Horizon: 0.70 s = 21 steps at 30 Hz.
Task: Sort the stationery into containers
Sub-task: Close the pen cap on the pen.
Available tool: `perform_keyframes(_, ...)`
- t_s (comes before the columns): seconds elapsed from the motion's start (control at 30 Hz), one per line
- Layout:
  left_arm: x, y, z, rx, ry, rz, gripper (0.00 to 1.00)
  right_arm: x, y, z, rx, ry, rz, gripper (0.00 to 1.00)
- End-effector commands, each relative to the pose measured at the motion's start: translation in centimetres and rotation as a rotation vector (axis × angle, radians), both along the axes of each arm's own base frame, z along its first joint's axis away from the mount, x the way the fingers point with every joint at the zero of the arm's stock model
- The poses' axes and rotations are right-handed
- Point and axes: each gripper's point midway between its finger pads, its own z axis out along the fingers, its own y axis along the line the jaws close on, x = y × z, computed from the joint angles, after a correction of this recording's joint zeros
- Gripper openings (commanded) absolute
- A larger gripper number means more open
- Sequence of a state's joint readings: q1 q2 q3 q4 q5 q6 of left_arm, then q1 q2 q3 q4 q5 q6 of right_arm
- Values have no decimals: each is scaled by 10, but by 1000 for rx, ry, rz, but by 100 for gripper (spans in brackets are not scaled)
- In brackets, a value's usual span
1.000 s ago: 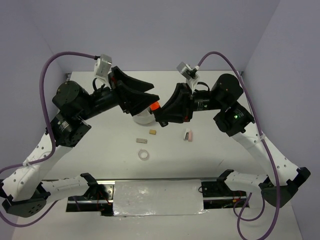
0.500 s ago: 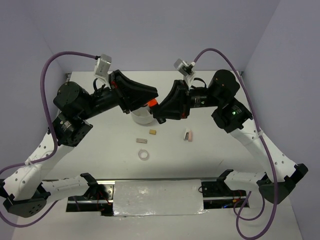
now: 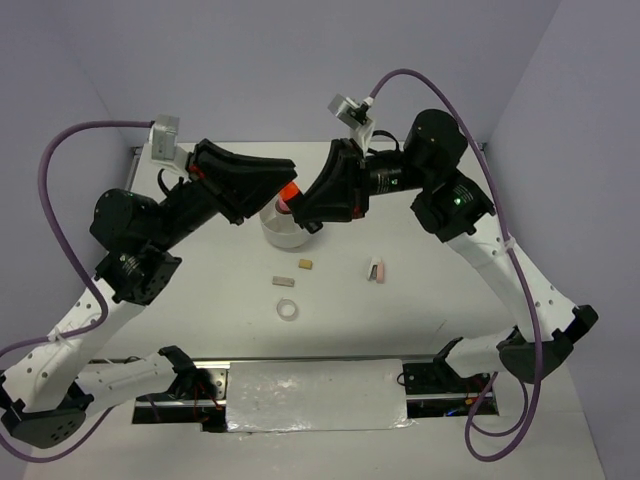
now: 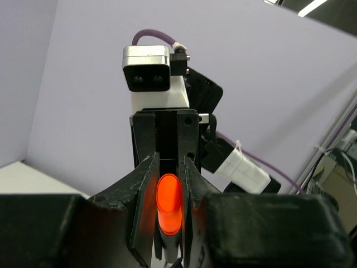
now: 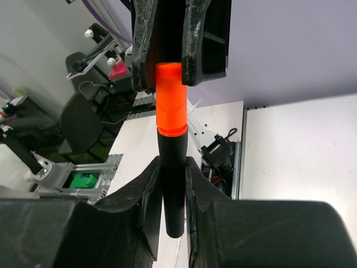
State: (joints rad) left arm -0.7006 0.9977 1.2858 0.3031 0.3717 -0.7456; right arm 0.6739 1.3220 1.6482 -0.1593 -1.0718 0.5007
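The white tub (image 3: 283, 236) is partly covered, its compartments partly seen.

Pale lilac walls (image 3: 300, 60) close in the white table (image 3: 200, 290) on three sides. One of them fills the view behind the left pincer (image 4: 168, 167), with a strip light (image 4: 312, 6) glowing high to that pincer's right. Left of the right pincer (image 5: 173, 167) an open room shows, holding a black office chair (image 5: 83, 125) and white desks (image 5: 136, 139), while to that pincer's right lilac wall rises above a stretch of white table.
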Motion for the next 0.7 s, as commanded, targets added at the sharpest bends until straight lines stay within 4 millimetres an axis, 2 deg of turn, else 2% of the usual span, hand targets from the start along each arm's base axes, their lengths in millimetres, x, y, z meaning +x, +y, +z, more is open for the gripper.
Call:
perform_keyframes(0.0, -23, -33, -63, 155, 151, -199, 0, 15, -2, 77, 211, -201, -121, 0)
perform_keyframes(0.13, -31, -39, -74, 178, 167, -226, 0, 24, 4, 95, 220, -227, -115, 0)
perform_keyframes(0.2, -37, -42, -78, 193, 167, -240, 0, 22, 3, 105, 227, -247, -105, 0)
perform_keyframes(0.27, -40, -45, -88, 218, 182, -248, 0, 30, 8, 104, 215, -244, -107, 0)
perform_keyframes(0.33, -43, -48, -96, 234, 191, -263, 0, 28, 9, 109, 218, -254, -94, 0)
perform_keyframes(0.37, -47, -51, -101, 246, 197, -276, 0, 34, 12, 106, 209, -248, -94, 0)
perform_keyframes(0.5, -51, -61, -117, 284, 236, -293, 0, 36, 15, 109, 201, -255, -91, 0)
perform_keyframes(0.67, -51, -69, -115, 267, 235, -287, 0, 38, 19, 103, 189, -243, -83, 0)
